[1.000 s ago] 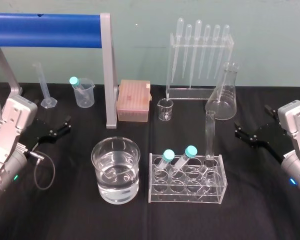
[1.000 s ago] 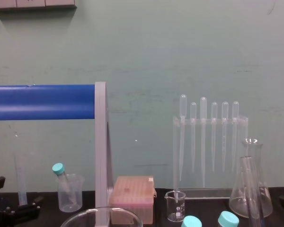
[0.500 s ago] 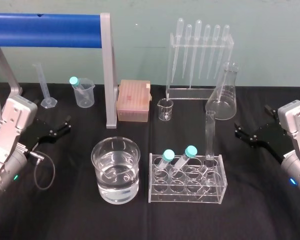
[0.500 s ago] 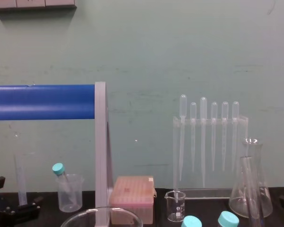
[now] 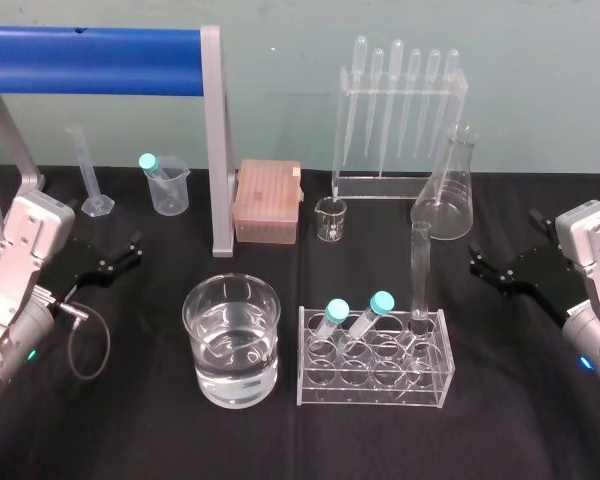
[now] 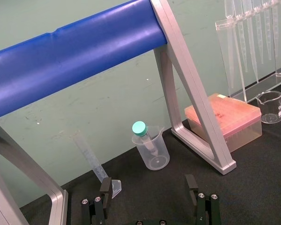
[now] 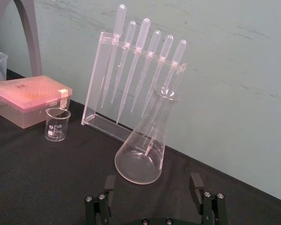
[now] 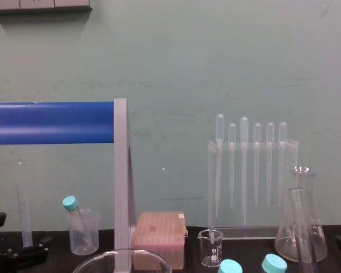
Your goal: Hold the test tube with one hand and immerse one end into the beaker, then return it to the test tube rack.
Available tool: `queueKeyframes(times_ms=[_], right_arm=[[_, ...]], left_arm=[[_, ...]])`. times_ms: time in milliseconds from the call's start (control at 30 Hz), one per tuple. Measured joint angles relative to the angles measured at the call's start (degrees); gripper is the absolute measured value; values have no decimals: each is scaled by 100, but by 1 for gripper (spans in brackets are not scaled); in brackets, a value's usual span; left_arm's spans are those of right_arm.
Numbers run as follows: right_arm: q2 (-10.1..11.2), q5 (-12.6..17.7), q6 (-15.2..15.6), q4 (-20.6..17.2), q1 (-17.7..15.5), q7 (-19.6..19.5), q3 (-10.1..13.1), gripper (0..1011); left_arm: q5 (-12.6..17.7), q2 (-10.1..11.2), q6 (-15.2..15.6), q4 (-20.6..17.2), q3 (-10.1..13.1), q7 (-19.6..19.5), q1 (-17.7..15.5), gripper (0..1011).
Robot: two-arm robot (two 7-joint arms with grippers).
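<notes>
Test tube [image 5: 420, 270] unmoved in test tube rack [image 5: 375, 388]; left gripper [image 6: 148, 186], right gripper [image 7: 152, 182] idle, fingers apart.

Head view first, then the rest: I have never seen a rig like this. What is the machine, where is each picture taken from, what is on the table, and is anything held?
This is a two-armed robot at a black table. The head view looks down from above; the chest view looks across from lower down; each wrist view looks out from one arm. The left gripper sits at the table's left, the right gripper at its right; both are open and hold nothing. In the middle stands the beaker, part full of clear liquid, beside the test tube rack. The test tube stands upright in the rack's right end, with two teal-capped tubes leaning in it. Behind are a pipette stand, a flask and a pink box.
</notes>
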Motion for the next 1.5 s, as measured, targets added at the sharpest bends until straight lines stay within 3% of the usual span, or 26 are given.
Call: queueKeyframes(times_ms=[867,1233,1333,1500], right_arm=[[-7,21,2,0,1,25,26,1002],[-121,717,-91,-271,-183,268,686,1002],[-149,1001,-104,-506,-318,408,897,1002],[-129,1160,-98,-873,-525,544,1042,1002]], left_arm=[[0,0,0,0,0,0,0,1000],[0,0,0,0,0,0,0,1000],[0,0,0,0,0,0,0,1000],[0,0,0,0,0,0,0,1000]])
